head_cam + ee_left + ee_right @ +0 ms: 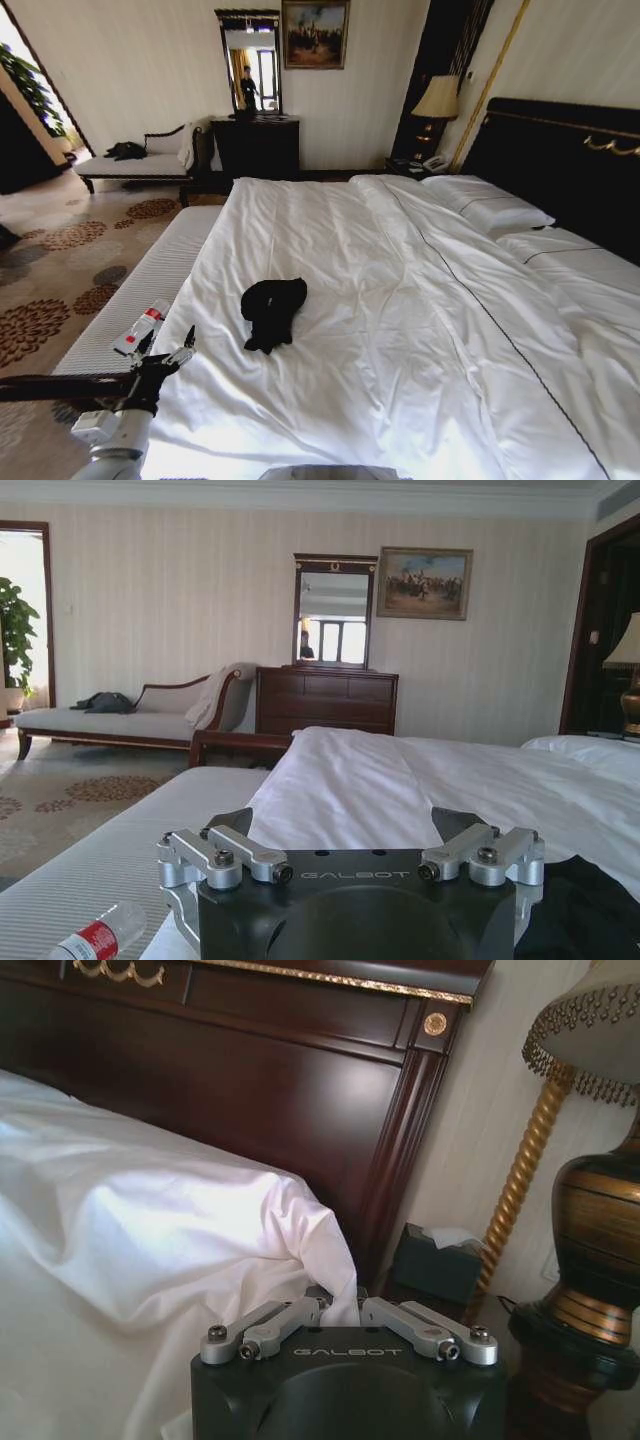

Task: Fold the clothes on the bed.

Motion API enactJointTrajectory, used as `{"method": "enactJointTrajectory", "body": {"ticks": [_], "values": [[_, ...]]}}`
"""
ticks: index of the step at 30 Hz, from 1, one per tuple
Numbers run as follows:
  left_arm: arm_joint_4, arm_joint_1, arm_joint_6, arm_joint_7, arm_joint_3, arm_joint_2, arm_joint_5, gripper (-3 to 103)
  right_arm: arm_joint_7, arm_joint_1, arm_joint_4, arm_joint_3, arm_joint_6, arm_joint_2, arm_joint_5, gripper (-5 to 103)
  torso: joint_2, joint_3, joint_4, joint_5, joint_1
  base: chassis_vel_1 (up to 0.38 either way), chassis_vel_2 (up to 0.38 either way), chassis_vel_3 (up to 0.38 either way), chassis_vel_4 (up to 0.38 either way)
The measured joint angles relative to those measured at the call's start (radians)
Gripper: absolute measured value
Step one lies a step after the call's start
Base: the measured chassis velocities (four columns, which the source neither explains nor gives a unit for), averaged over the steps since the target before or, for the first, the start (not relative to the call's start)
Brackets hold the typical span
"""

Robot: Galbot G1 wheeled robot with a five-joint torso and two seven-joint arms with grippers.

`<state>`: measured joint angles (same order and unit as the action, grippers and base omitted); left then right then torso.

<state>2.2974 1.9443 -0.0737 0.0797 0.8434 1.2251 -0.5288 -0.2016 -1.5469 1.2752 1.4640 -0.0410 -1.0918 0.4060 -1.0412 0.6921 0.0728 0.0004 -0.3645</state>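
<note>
Left gripper point(186, 345) hovers with fingers spread open over the near left edge of the bed point(400, 300), holding nothing. From it, the crumpled black T-shirt point(272, 310) lies on the white duvet at about two o'clock, near but apart. Right gripper point(345, 1312) sits by the headboard point(250, 1080), its jaws nearly closed

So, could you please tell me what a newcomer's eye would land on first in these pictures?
The crumpled black T-shirt stands out first, a dark heap lying unfolded in the middle of the white bed. Next comes the left claw hovering at the bed's near left edge, beside a plastic bottle on the bench. The right claw is by the dark headboard.
</note>
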Motion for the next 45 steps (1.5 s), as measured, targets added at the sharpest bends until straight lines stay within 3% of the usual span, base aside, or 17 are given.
{"method": "enactJointTrajectory", "body": {"ticks": [2,6,12,18,23,25,27,30,32,36,38,39,45], "values": [[0.0,-0.003,0.002,0.001,-0.003,0.0,0.003,100,-0.001,0.018,-0.077,-0.001,-0.041,0.027,-0.034,2,0.0,0.0,-0.0003,0.0003,0.0,0.0,0.0,0.0,0.0],[0.0,-0.003,0.003,0.001,-0.004,0.001,0.003,100,-0.006,0.016,-0.109,0.006,-0.051,0.042,-0.03,2,0.0,0.0,-0.0006,0.0001,0.0,0.0,0.0,0.0,0.0],[-0.002,-0.003,0.003,0.004,-0.006,0.005,0.004,100,-0.008,-0.013,-0.082,0.012,-0.044,-0.001,-0.003,0,0.0,0.0,-0.0003,-0.0004,0.0,0.0,0.0,0.0,0.0],[0.005,0.002,0.0,0.008,-0.001,0.005,0.004,100,-0.037,-0.03,-0.022,0.033,-0.022,-0.042,0.04,27,0.0,0.0,0.0023,-0.0007,0.0,0.0,0.0,0.0,0.0],[0.002,0.002,-0.006,0.01,0.001,0.007,0.005,100,-0.042,-0.047,0.054,0.047,-0.002,-0.069,0.057,37,0.0,0.0,0.0006,-0.0007,0.0,0.0,0.0,0.0,0.0],[0.004,0.002,-0.007,0.011,0.001,0.009,0.005,100,-0.05,-0.055,0.098,0.058,0.01,-0.081,0.073,54,0.0,0.0,0.0003,-0.001,0.0,0.0,0.0,0.0,0.0],[0.005,0.003,-0.007,0.01,0.001,0.01,0.005,100,-0.05,-0.063,0.115,0.058,0.01,-0.087,0.082,54,0.0,0.0,0.0003,-0.0008,0.0,0.0,0.0,0.0,0.0],[0.005,0.004,-0.009,0.011,0.0,0.013,0.006,100,-0.03,-0.099,0.185,0.043,-0.023,-0.119,0.103,71,0.0,0.0,0.0006,-0.0005,0.0,0.0,0.0,0.0,0.0],[0.005,0.004,-0.009,0.011,-0.001,0.014,0.009,100,-0.022,-0.11,0.215,0.033,-0.033,-0.133,0.106,71,0.0,0.0,0.0006,-0.0004,0.0,0.0,0.0,0.0,0.0],[0.012,0.0,-0.008,0.01,-0.013,0.015,0.023,100,-0.007,-0.156,0.414,-0.042,-0.053,-0.208,0.089,92,0.0,0.0,0.0004,-0.0006,0.0,0.0,0.0,0.0,0.0],[0.013,-0.002,-0.007,0.01,-0.014,0.015,0.024,100,-0.007,-0.161,0.446,-0.056,-0.052,-0.219,0.084,92,0.0,0.0,0.0003,-0.0007,0.0,0.0,0.0,0.0,0.0],[0.017,-0.004,-0.005,0.01,-0.016,0.015,0.027,100,-0.006,-0.175,0.521,-0.093,-0.044,-0.246,0.066,99,0.0,0.0,0.0002,-0.0009,0.0,0.0,0.0,0.0,0.0],[0.023,0.002,-0.003,0.01,-0.018,0.014,0.031,100,-0.005,-0.191,0.68,-0.194,-0.02,-0.313,-0.043,100,0.0,0.0,0.0003,-0.0007,0.0,0.0,0.0,0.0,0.0]]}}
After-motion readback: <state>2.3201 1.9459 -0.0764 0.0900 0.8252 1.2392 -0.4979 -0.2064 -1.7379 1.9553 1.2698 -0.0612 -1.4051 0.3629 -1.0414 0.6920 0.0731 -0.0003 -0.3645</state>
